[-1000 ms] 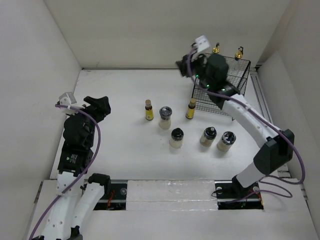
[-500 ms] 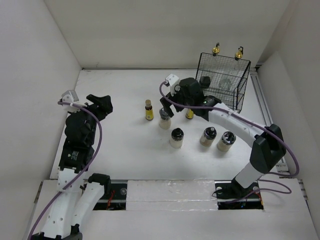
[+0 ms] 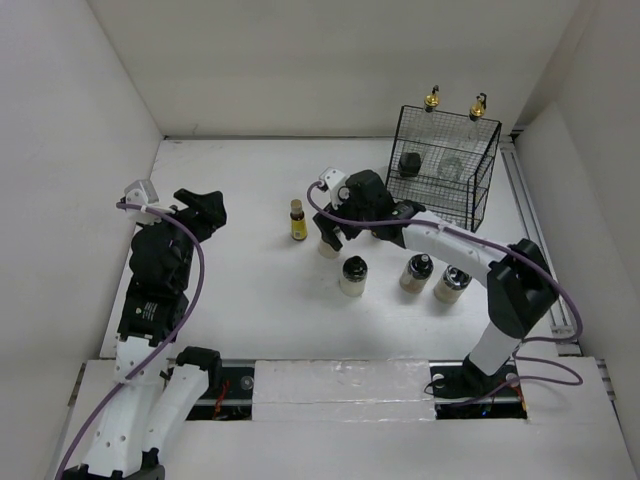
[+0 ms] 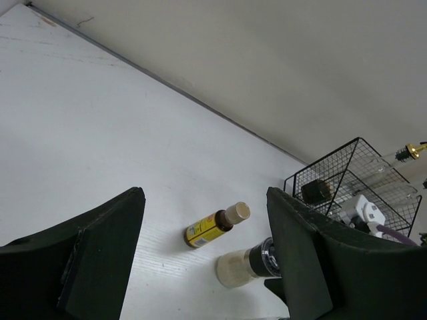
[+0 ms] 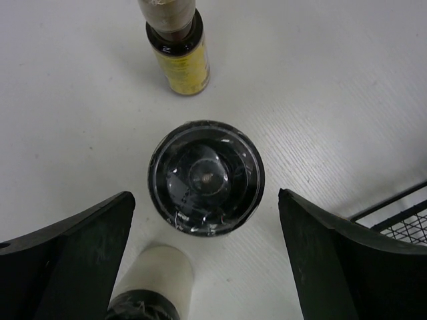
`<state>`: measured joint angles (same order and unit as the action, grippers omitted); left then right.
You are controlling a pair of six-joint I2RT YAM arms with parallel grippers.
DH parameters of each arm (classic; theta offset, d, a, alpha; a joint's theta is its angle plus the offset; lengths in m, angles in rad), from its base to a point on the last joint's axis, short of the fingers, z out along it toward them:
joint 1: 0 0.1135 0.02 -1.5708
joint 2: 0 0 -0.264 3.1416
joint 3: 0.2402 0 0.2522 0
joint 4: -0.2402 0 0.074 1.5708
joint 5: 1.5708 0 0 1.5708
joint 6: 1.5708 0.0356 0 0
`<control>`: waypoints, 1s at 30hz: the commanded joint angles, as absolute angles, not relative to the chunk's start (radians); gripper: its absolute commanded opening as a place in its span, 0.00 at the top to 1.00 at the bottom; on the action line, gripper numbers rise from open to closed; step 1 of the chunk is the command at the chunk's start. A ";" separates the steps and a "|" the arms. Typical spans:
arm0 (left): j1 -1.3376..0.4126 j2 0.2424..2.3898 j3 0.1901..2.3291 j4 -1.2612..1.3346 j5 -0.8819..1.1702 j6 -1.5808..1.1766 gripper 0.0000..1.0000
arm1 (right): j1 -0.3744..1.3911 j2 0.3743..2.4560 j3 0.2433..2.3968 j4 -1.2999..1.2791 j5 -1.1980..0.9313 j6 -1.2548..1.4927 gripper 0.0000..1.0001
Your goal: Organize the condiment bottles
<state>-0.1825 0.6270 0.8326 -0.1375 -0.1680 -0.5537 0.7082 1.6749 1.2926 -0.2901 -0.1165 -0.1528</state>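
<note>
My right tool (image 3: 332, 232) has swung from the basket (image 3: 440, 190) and hangs open over a shaker jar (image 5: 205, 177), probably the next load.

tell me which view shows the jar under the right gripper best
Right wrist: the shaker jar is centred, lid fully visible. Left wrist shows its side; top external mostly hides it under the right gripper.
</note>
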 commanded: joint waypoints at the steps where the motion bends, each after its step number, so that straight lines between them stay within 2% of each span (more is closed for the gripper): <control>1: -0.184 0.618 0.835 -0.087 -0.150 -0.540 0.30 | 0.718 1.718 1.308 -0.184 -0.127 -0.137 0.06; 4: -0.184 0.618 0.834 -0.087 -0.164 -0.540 0.30 | 0.718 1.730 1.321 -0.146 -0.098 -0.126 0.11; 7: -0.184 0.618 0.834 -0.087 -0.144 -0.540 0.30 | 0.727 1.730 1.321 -0.133 -0.087 -0.126 0.19; 10: -0.184 0.618 0.834 -0.087 -0.153 -0.540 0.30 | 0.727 1.743 1.321 -0.120 -0.068 -0.115 0.37; 15: -0.184 0.618 0.834 -0.087 -0.144 -0.540 0.30 | 0.736 1.636 1.333 -0.106 -0.040 -0.106 0.55; 22: -0.184 0.611 0.834 -0.078 -0.133 -0.540 0.30 | 0.646 1.438 1.370 0.011 -0.040 -0.074 0.55; 30: -0.184 0.604 0.834 -0.086 -0.130 -0.540 0.30 | 0.447 1.419 1.423 0.021 -0.055 -0.074 0.55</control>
<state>-0.1825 0.6178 0.8326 -0.1314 -0.1387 -0.5537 0.4988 1.4288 1.3823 -0.0654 -0.0662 -0.0849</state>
